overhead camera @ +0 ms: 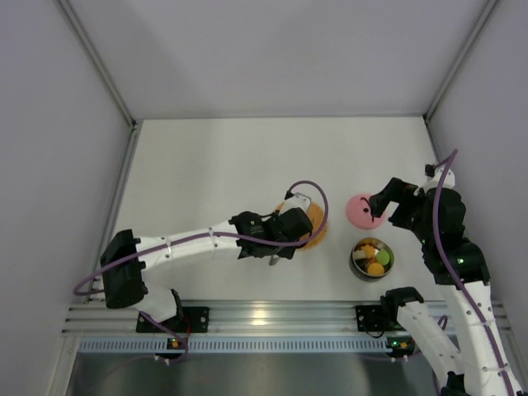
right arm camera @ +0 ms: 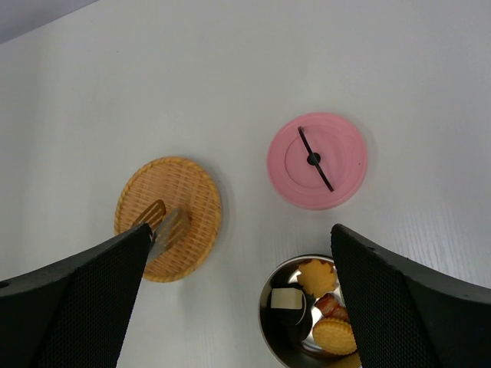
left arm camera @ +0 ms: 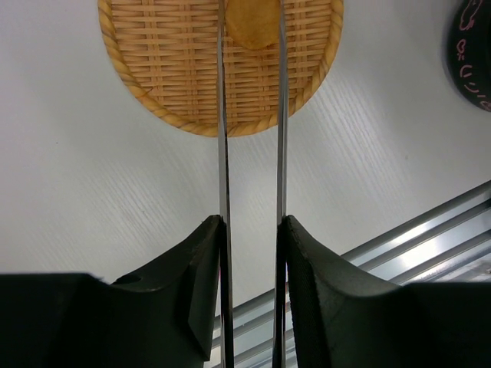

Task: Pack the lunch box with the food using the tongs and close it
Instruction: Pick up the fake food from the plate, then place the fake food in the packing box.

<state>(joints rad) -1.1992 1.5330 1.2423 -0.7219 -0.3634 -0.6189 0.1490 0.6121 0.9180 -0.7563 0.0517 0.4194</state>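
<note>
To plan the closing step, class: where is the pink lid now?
In the top view the pink lid lies flat at right, just beyond the steel bowl and right of the woven mat.

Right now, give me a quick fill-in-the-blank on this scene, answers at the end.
1. The left gripper grips the tongs, with an orange food piece between their arms, on the woven ____.
2. The pink lid lies flat on the ____, not on the lunch box.
3. The right gripper is ____ and holds nothing.
Missing: mat; table; open.
</note>
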